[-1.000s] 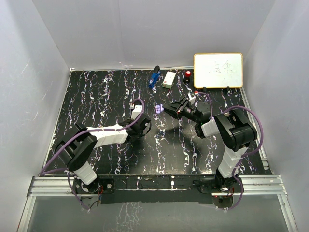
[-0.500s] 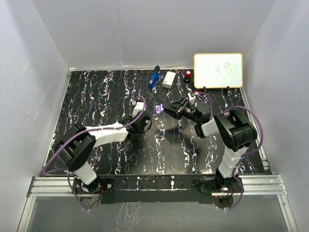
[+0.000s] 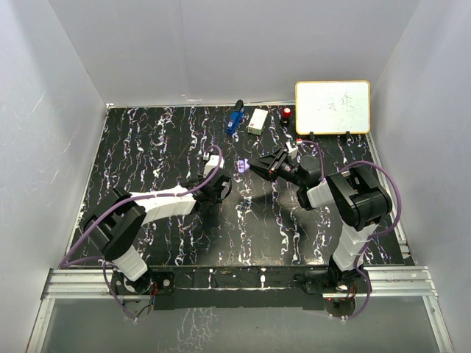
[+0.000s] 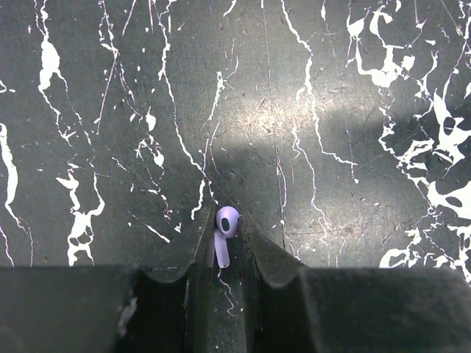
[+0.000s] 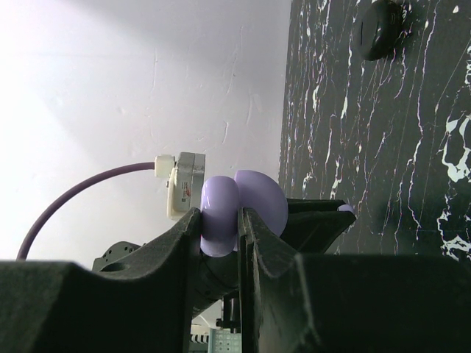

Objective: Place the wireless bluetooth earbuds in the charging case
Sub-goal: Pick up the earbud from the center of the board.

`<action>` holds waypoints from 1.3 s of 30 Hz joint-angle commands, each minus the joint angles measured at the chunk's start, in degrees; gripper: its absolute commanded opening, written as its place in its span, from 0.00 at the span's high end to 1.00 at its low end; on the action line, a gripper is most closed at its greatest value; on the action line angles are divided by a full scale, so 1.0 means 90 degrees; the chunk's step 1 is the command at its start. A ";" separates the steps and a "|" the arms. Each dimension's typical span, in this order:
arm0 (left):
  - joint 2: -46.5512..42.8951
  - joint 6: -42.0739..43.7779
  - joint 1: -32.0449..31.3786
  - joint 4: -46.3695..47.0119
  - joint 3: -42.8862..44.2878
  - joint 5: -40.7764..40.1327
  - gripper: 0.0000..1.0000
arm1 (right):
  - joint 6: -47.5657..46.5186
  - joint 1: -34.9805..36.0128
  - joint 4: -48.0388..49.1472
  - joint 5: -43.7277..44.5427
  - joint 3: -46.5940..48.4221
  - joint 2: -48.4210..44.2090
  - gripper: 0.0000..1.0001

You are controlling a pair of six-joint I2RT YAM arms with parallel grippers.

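Holding the lilac earbud (image 4: 227, 220) tight, your left gripper (image 3: 218, 187) is creeping a little closer to the lilac charging case (image 5: 254, 197), which your right gripper (image 5: 219, 220) is pinching above the counter (image 3: 147, 147). You are probably lining up to put it in.

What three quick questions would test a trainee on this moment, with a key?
1. True or false: the left gripper is shut on a lilac earbud.
2. What does the right gripper hold? A) a red cup B) the lilac charging case C) a spoon
3. Fill in: the round case lying apart, in the top right corner of the right wrist view, is ____ in colour.
Key: 1 true; 2 B; 3 black.
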 commanded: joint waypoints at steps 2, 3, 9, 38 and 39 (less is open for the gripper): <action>-0.0082 0.0139 0.0057 -0.0178 -0.0017 0.0132 0.92 | -0.0085 -0.0031 0.0386 -0.0023 0.0002 -0.0196 1.00; -0.0081 0.0167 0.0053 -0.0174 -0.0038 0.0162 0.92 | -0.0080 -0.0029 0.0388 -0.0019 -0.0003 -0.0196 1.00; -0.0119 0.0358 0.0053 -0.0066 -0.0169 0.0288 0.92 | -0.0085 -0.0030 0.0388 -0.0018 0.0022 -0.0177 1.00; -0.0270 0.1465 0.0052 0.0523 -0.0491 0.0970 0.79 | -0.0065 -0.0032 0.0466 -0.0057 0.0022 -0.0091 1.00; -0.0280 0.1448 0.0057 0.0513 -0.0483 0.0966 0.77 | -0.0065 -0.0035 0.0474 -0.0057 0.0022 -0.0095 1.00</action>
